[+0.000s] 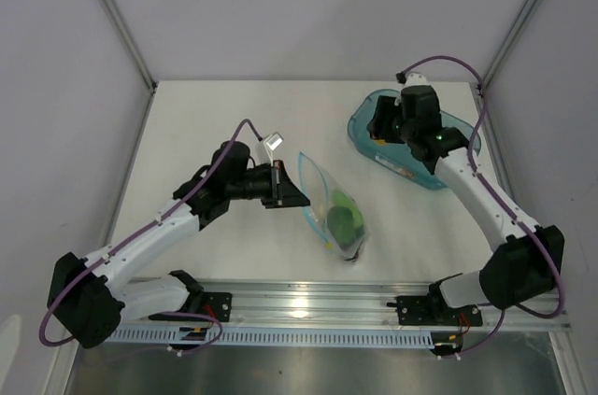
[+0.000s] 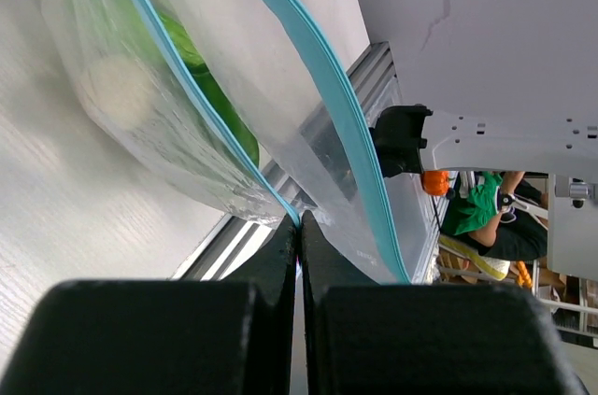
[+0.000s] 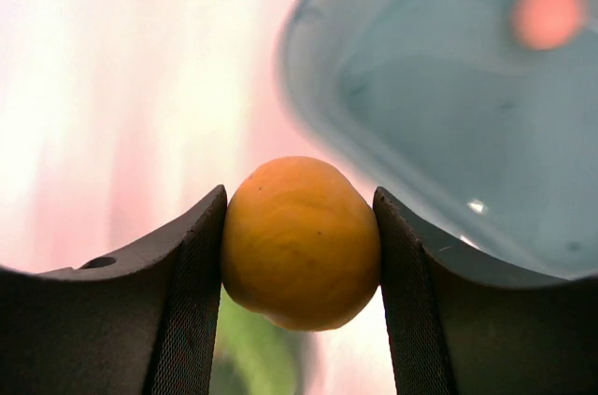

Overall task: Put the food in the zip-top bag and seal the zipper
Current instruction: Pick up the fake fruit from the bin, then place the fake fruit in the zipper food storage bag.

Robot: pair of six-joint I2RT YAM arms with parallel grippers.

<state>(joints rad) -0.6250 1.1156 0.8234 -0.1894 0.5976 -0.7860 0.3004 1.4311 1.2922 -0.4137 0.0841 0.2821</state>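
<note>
The clear zip-top bag (image 1: 329, 208) lies at the table's middle with green food (image 1: 344, 218) inside. My left gripper (image 1: 297, 195) is shut on the bag's edge by the light-blue zipper (image 2: 329, 87). In the left wrist view the jaws (image 2: 299, 224) pinch the plastic and the mouth gapes, showing a long green piece (image 2: 217, 96) and a white patch (image 2: 117, 91). My right gripper (image 1: 381, 128) hangs over the teal tub (image 1: 439, 176). In the right wrist view it (image 3: 299, 197) is shut on a yellow-orange round fruit (image 3: 301, 244).
The teal tub (image 3: 439, 105) stands at the back right, and a blurred pink piece (image 3: 548, 12) lies in it. An aluminium rail (image 1: 308, 300) runs along the table's near edge between the arm bases. Enclosure walls stand at both sides and the back.
</note>
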